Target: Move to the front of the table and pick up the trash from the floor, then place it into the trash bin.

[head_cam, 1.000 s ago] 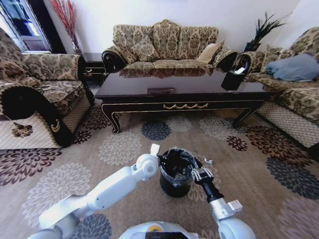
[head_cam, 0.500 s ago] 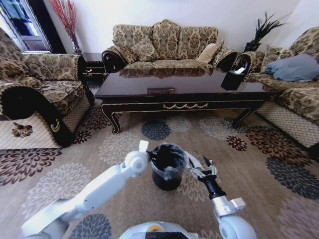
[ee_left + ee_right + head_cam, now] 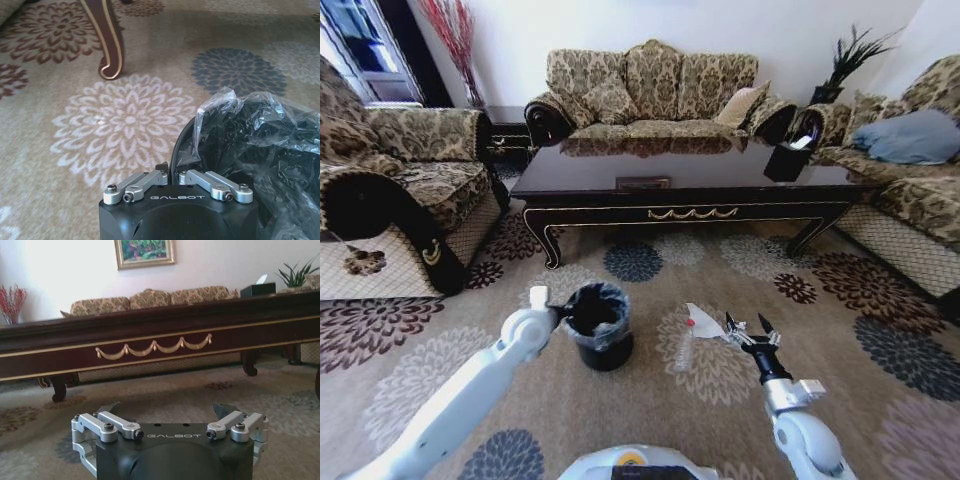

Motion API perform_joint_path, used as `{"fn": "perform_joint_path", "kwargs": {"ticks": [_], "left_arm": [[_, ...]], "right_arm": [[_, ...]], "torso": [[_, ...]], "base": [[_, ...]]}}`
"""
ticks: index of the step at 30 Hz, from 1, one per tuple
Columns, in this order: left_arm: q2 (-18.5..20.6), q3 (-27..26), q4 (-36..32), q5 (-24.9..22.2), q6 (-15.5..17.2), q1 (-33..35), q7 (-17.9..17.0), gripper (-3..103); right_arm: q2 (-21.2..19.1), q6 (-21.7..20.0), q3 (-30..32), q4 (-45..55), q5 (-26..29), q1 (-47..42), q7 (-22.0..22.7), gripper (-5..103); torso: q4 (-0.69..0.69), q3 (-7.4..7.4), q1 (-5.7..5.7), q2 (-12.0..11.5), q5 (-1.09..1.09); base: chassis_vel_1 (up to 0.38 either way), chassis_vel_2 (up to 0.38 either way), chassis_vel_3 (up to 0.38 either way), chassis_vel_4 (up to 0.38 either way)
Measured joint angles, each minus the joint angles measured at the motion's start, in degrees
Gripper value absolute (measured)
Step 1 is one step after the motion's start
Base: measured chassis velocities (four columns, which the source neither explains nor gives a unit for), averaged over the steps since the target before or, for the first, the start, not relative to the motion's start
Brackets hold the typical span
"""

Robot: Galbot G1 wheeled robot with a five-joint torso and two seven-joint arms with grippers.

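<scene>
Trash (image 3: 703, 325) lying on the floor (image 3: 880, 400) at ten o'clock of the right gripper (image 3: 748, 329), spread wide and nearer, bottle upright-running beside the sheet; left gripper (image 3: 560, 309) clamping the trash bin (image 3: 598, 327) rim at nine o'clock.

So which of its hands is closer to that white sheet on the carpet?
The right. The right gripper, fingers open, hovers just beside the white sheet. The left gripper is farther off, clamped on the trash bin rim.
</scene>
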Motion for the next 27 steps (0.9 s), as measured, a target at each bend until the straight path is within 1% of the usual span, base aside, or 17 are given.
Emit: {"fn": "perform_joint_path", "kwargs": {"ticks": [3, 4, 5, 6, 8, 9, 10, 12, 13, 14, 17, 19, 21, 22, 24, 25, 27], "left_arm": [[-0.3, -1.8, -0.6, 0.7, -0.4, 2.3, 0.8, 4], [-0.3, -2.2, -0.7, 1.0, -0.4, 2.9, 1.0, 4], [-0.3, -2.2, -0.7, 1.0, -0.4, 2.9, 1.0, 4], [-0.4, -2.5, -0.9, 1.3, -0.4, 3.4, 1.1, 4], [-0.5, -3.3, -1.3, 1.4, -0.4, 4.3, 1.1, 4], [-0.5, -3.7, -1.8, 1.4, -0.5, 4.8, 1.1, 4], [-0.5, -3.7, -1.8, 1.4, -0.5, 4.8, 1.1, 4], [-0.6, -4.0, -2.6, 1.4, -0.6, 5.3, 1.1, 4], [-0.6, -4.0, -2.6, 1.4, -0.6, 5.3, 1.1, 4], [-0.5, -4.1, -3.0, 1.4, -0.6, 5.5, 1.0, 4], [-0.3, -4.1, -3.9, 1.1, -0.6, 6.0, 0.5, 4], [-0.2, -4.1, -4.2, 1.0, -0.6, 6.1, 0.3, 4], [0.1, -4.0, -5.2, 0.5, -0.6, 6.2, -0.1, 4], [0.3, -3.8, -5.9, 0.2, -0.6, 6.2, -0.4, 4], [0.6, -3.5, -6.8, -0.3, -0.5, 6.2, -0.7, 4], [0.6, -3.5, -6.8, -0.3, -0.5, 6.2, -0.7, 4], [0.8, -3.2, -7.4, -0.5, -0.4, 6.2, -0.8, 4]], "right_arm": [[-1.7, -0.1, -1.5, -7.9, 0.0, 4.7, 0.0, 100], [-2.4, 0.0, -2.1, -11.1, -0.1, 6.5, 0.0, 100], [-2.4, 0.0, -2.1, -11.1, -0.1, 6.5, 0.0, 100], [-3.2, 0.1, -2.6, -14.6, -0.2, 8.3, 0.0, 100], [-4.6, 0.2, -4.1, -19.9, -0.2, 11.9, -0.2, 100], [-5.7, 0.3, -5.4, -24.0, -0.2, 15.2, -0.3, 100], [-5.7, 0.3, -5.4, -24.0, -0.2, 15.2, -0.3, 100], [-6.8, 0.5, -7.5, -30.6, -0.2, 20.5, -0.5, 100], [-6.8, 0.5, -7.5, -30.6, -0.2, 20.5, -0.5, 100], [-7.1, 0.7, -8.7, -34.4, -0.2, 23.3, -0.7, 100], [-6.5, 1.2, -11.3, -43.9, -0.2, 29.3, -1.2, 100], [-6.1, 1.4, -11.8, -45.9, -0.2, 30.5, -1.3, 100], [-5.0, 2.1, -13.1, -51.5, -0.2, 33.4, -2.0, 100], [-4.1, 2.7, -13.6, -55.1, -0.4, 35.1, -2.5, 100], [-3.1, 3.5, -13.7, -59.1, -0.9, 37.2, -2.9, 100], [-3.1, 3.5, -13.7, -59.1, -0.9, 37.2, -2.9, 100], [-2.4, 4.3, -13.5, -62.6, -1.7, 39.1, -3.3, 100]], "torso": [[-0.04, 0.00, 0.00, 0.0, 0.00], [-0.04, 0.00, 0.00, 0.0, 0.01], [-0.04, 0.00, 0.00, 0.0, 0.01], [-0.03, 0.00, 0.00, 0.0, 0.00], [-0.05, 0.01, 0.00, 0.0, 0.03], [-0.02, 0.00, 0.00, 0.0, 0.00], [-0.02, 0.00, 0.00, 0.0, 0.00], [-0.01, 0.00, 0.00, 0.0, 0.00], [-0.01, 0.00, 0.00, 0.0, 0.00], [-0.01, 0.01, 0.00, 0.0, 0.00], [-0.02, 0.01, 0.00, 0.0, -0.01], [-0.03, 0.01, 0.01, 0.0, 0.00], [-0.01, 0.01, 0.00, 0.0, 0.01], [-0.02, 0.01, 0.00, 0.0, 0.02], [-0.03, 0.01, 0.01, 0.0, 0.02], [-0.03, 0.01, 0.01, 0.0, 0.02], [-0.02, 0.00, 0.00, 0.0, -0.01]], "base": [[0.000, 0.000, 0.000, 0.000], [0.000, 0.000, 0.000, 0.000], [0.000, 0.000, 0.000, 0.000], [0.000, 0.000, 0.000, 0.000], [0.000, 0.000, 0.000, 0.000], [0.000, 0.000, 0.000, 0.000], [0.000, 0.000, 0.000, 0.000], [0.000, 0.000, 0.000, 0.000], [0.000, 0.000, 0.000, 0.000], [0.000, 0.000, 0.000, 0.000], [0.000, 0.000, 0.000, 0.000], [0.000, 0.000, 0.000, 0.000], [0.000, 0.000, 0.000, 0.000], [0.000, 0.000, 0.000, 0.000], [0.000, 0.000, 0.000, 0.000], [0.000, 0.000, 0.000, 0.000], [0.000, 0.000, 0.000, 0.000]]}}
